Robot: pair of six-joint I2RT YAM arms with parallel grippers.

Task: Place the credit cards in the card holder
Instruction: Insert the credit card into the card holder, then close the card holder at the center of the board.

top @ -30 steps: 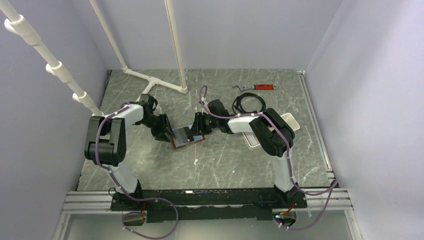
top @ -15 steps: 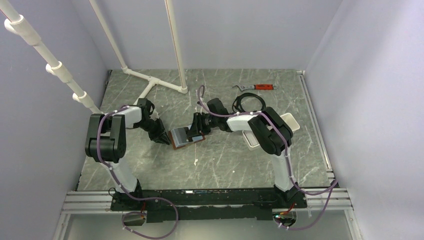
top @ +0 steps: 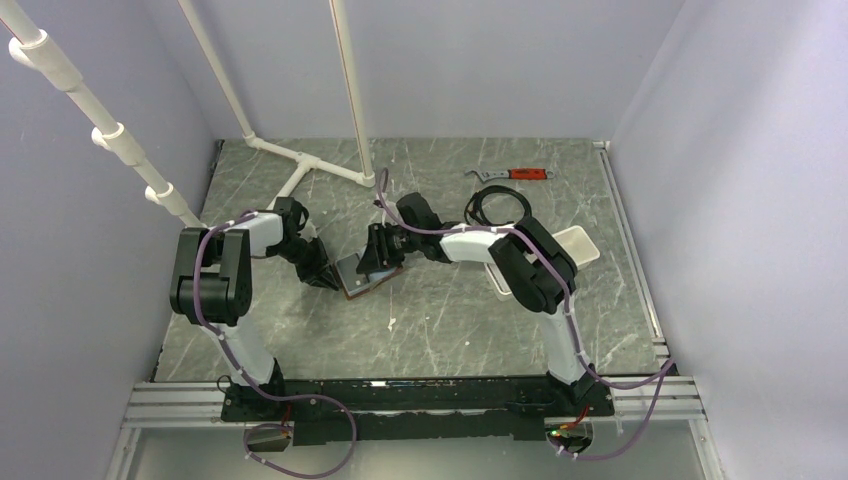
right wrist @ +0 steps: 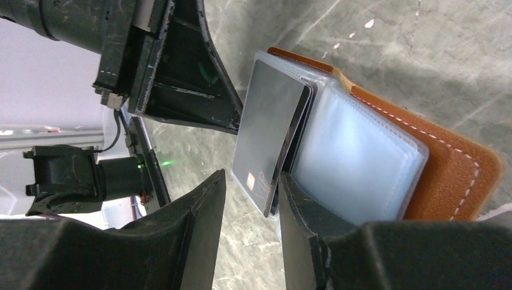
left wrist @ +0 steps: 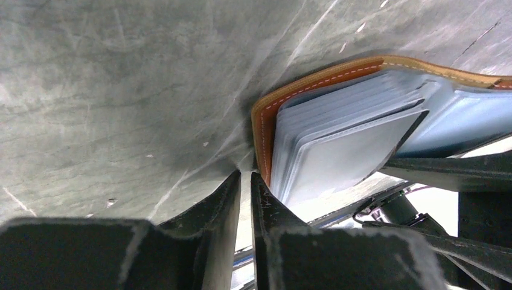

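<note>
The brown leather card holder (top: pixel 352 288) lies open on the table, its clear plastic sleeves (right wrist: pixel 356 163) facing up. A grey credit card (right wrist: pixel 265 133) with a chip lies partly in the sleeves, a second dark card edge just under it. My right gripper (right wrist: pixel 252 175) is open; the card's free end stands between its fingers, close to the right finger. In the top view it (top: pixel 372 262) hovers over the holder. My left gripper (left wrist: pixel 245 174) is shut and empty, its tips against the holder's leather edge (left wrist: pixel 265 121), at the holder's left side (top: pixel 328 278).
A white tray (top: pixel 582 246) sits under the right arm. A black cable coil (top: pixel 497 207) and a red-handled tool (top: pixel 525 173) lie at the back. White pipes (top: pixel 300 160) stand at the back left.
The left gripper closed at the holder's left edge. The right gripper moved left over the holder with the card sliding further in; the holder shifted slightly left.
</note>
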